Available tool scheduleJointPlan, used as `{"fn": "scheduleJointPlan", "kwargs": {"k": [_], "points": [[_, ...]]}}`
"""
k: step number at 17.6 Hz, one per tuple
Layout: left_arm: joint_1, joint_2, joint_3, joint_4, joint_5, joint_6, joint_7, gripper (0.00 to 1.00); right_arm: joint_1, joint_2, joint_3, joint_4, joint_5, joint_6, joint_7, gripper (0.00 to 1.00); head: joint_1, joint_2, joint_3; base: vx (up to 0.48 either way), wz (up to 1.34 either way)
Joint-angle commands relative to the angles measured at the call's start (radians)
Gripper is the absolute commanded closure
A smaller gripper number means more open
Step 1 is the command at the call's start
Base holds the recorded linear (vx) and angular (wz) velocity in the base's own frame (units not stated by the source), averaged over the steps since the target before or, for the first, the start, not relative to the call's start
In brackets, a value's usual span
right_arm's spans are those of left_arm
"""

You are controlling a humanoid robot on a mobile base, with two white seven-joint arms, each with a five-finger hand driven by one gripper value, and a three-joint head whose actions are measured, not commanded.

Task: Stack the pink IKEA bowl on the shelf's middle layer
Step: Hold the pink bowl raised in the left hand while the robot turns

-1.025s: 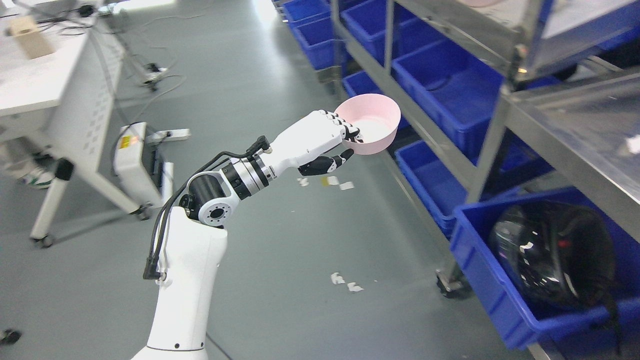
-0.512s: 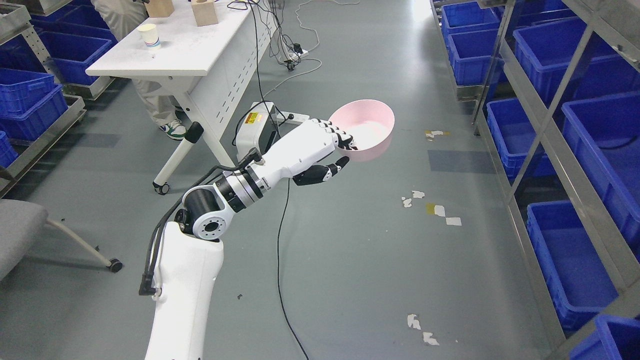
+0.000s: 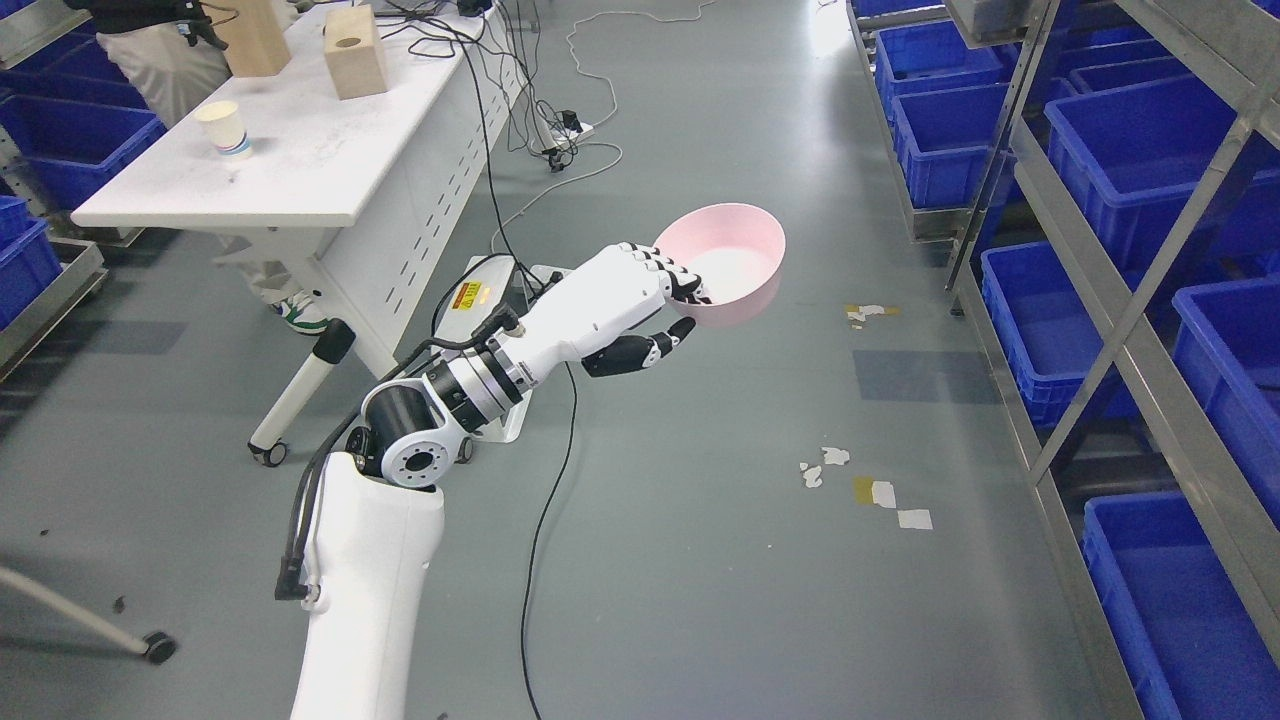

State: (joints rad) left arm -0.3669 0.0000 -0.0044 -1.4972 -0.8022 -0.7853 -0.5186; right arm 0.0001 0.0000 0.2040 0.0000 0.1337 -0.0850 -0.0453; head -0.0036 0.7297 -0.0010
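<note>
Left robot hand (image 3: 640,310) grips pink bowl (image 3: 725,263) by its rim, upright over floor (image 3: 700,520), shelf (image 3: 1120,300) well apart.

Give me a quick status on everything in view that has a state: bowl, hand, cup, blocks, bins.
pink bowl: upright, held in the air over the floor, not on the shelf.
left hand: shut on the bowl's rim.
paper cup: upright on the white table.
two wooden blocks: standing on the table.
blue bins: on the metal shelf, those visible look empty.
right hand: not in view.
</note>
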Motion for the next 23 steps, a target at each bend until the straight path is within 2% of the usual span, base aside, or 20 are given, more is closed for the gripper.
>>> {"fn": "scheduleJointPlan", "kwargs": {"k": [1,11,18,23], "points": [[0.005,0.017,0.027,-0.006,0.008,0.000,0.000,0.98,0.015,-0.017,0.000,-0.017,0.001,0.001,-0.001,0.00,0.0000,0.000,0.000,0.504,-0.16],[0.006,0.017,0.015,-0.008,0.014,0.000,0.000,0.98,0.015,-0.017,0.000,-0.017,0.000,0.001,-0.001,0.00,0.0000,0.000,0.000,0.463,-0.06],[0.029,0.017,-0.066,-0.008,0.032,0.000,-0.001,0.97,0.015,-0.017,0.000,-0.017,0.001,0.001,-0.001,0.00,0.0000,0.000,0.000,0.382,-0.07],[0.028,0.017,-0.106,-0.008,0.044,0.000,-0.001,0.97,0.015,-0.017,0.000,-0.017,0.000,0.001,-0.001,0.00,0.0000,0.000,0.000,0.247,-0.57]]}}
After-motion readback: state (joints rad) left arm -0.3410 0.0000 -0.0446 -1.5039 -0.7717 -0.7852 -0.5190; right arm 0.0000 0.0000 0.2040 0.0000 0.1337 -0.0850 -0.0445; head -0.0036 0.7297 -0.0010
